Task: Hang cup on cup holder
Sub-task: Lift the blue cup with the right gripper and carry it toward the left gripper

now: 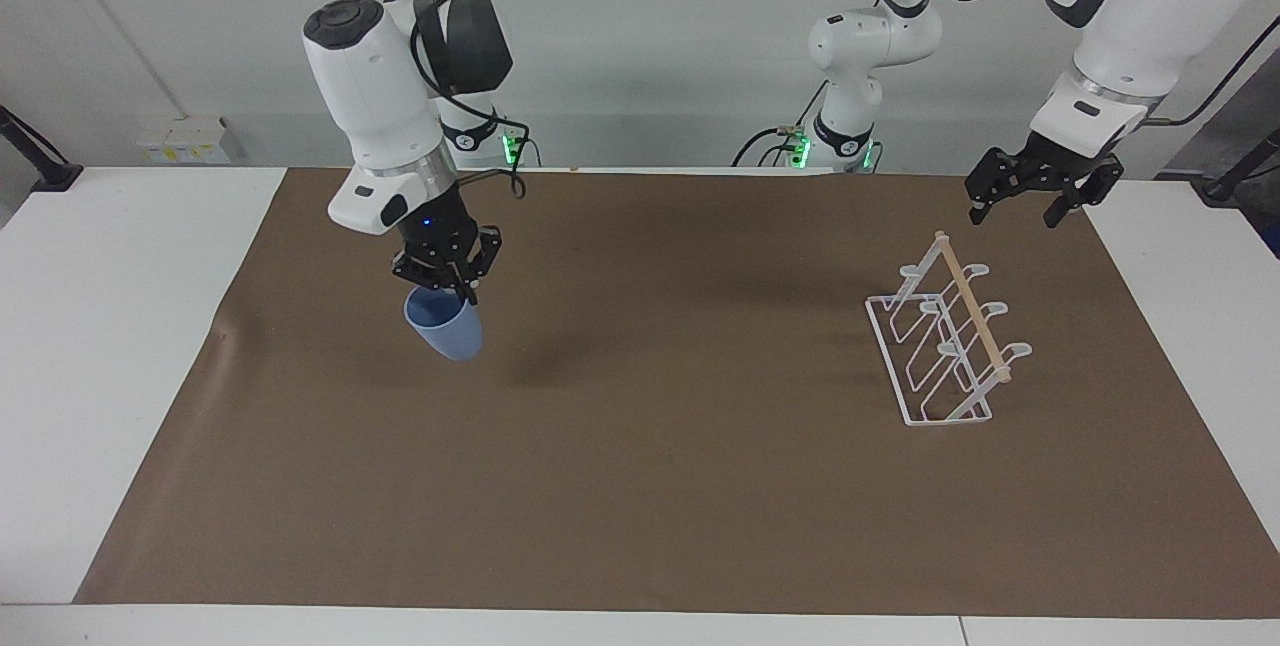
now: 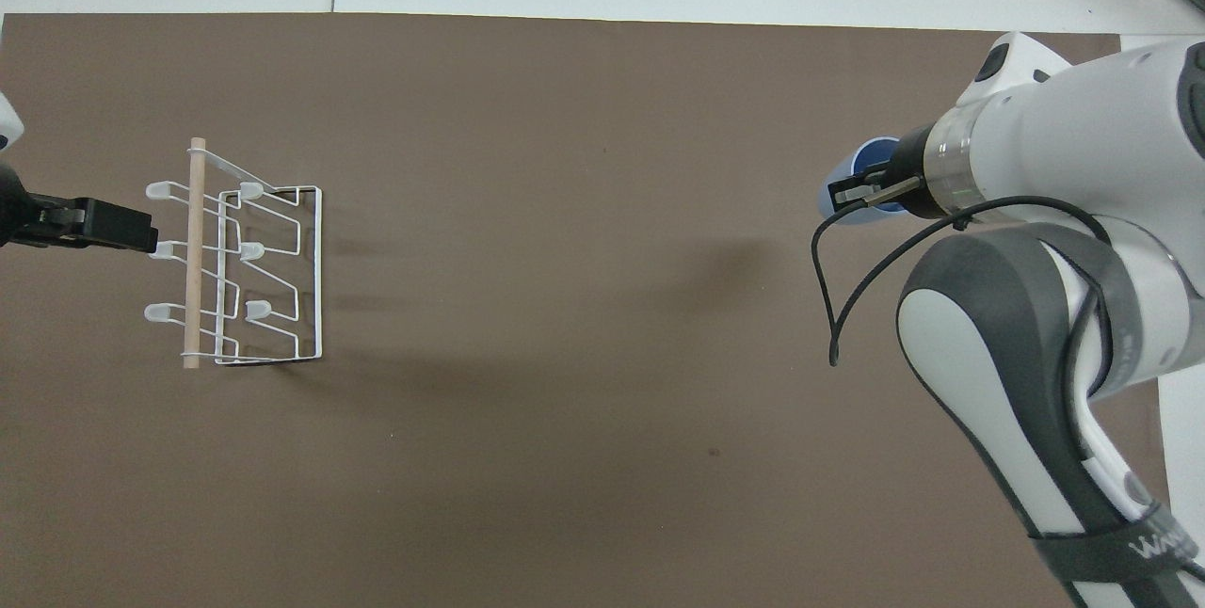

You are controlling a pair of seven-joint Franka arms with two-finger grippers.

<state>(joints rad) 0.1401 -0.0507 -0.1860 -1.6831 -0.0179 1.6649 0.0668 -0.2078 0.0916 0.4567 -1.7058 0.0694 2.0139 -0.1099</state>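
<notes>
The cup [image 1: 445, 329], a matte light blue plastic tumbler tapering to its base, hangs tilted in the air over the brown paper mat [image 1: 640, 486], pinched at its rim by the clenched right gripper [image 1: 452, 292]. At about three o'clock from it in the facing view, toward the left arm's end, the white wire cup holder [image 1: 940, 351] with its pale wooden dowel [image 1: 972, 306] stands on the mat. The left gripper [image 1: 1030, 201] waits above the holder's end, jaws spread and empty.

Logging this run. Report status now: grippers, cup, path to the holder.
Right gripper shut on cup, in the air over the mat. Left gripper open, waiting above cup holder. Nothing on the mat between cup and holder.
</notes>
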